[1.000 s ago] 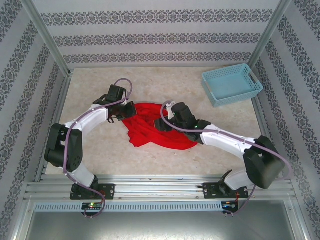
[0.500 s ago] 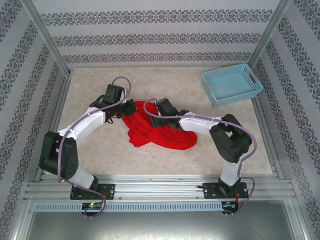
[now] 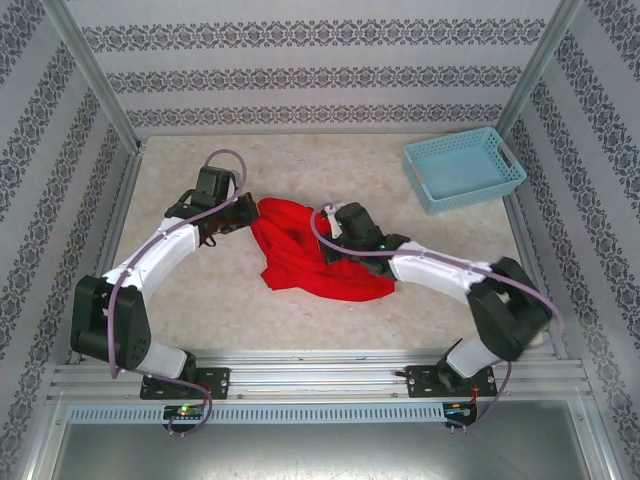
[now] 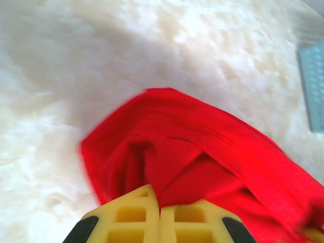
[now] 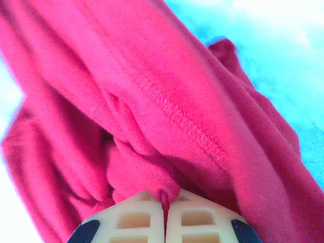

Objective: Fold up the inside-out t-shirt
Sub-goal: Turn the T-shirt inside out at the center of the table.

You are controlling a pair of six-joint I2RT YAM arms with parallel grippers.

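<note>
Top external view: we have both arms pinching the red t-shirt point(image 3: 305, 258), and no fold is made yet.

In the left wrist view we see the left fingers point(image 4: 134, 217) pressed together on a pleat of cloth at the t-shirt's left edge. In the right wrist view the right fingers point(image 5: 132, 220) are likewise closed on a bunched fold near a stitched seam. The t-shirt lies in a crumpled heap at the middle of the surface point(image 3: 300, 322), well apart from the blue basket point(image 3: 463, 168) at the far right. We judge the task barely begun: the garment needs spreading flat first, and every fold is left to do.
</note>
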